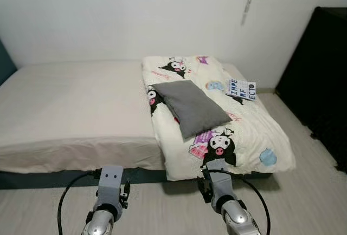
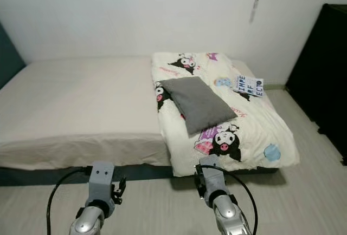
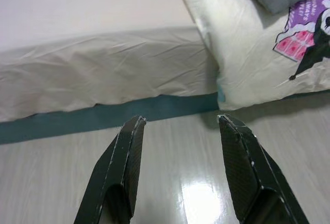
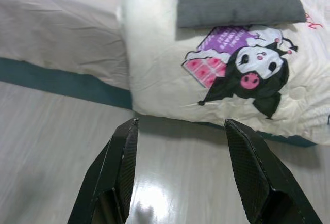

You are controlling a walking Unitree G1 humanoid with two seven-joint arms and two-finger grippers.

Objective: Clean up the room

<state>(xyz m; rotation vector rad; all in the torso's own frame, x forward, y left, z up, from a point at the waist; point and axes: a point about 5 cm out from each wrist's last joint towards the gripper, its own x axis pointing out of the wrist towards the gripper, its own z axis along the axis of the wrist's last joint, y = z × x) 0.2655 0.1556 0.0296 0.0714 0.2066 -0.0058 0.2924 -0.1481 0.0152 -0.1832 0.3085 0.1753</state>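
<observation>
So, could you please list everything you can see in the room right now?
Bed: one, beige sheet, against the white wall.
Quilt: one, cream with black cartoon figures, folded on the bed's right part.
Pillow: one, grey, lying on the quilt.
Book: one, white with dark letters, on the quilt's far right edge.
Floor: pale wood.
Left gripper: one, black fingers, open, low before the bed.
Right gripper: one, black fingers, open, before the quilt's edge.

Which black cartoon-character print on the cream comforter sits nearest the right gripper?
The large black cartoon print with the pink nose, at the cream comforter's foot edge, just ahead of the right gripper. The other prints lie farther up, beside or beyond the grey pillow.
</observation>
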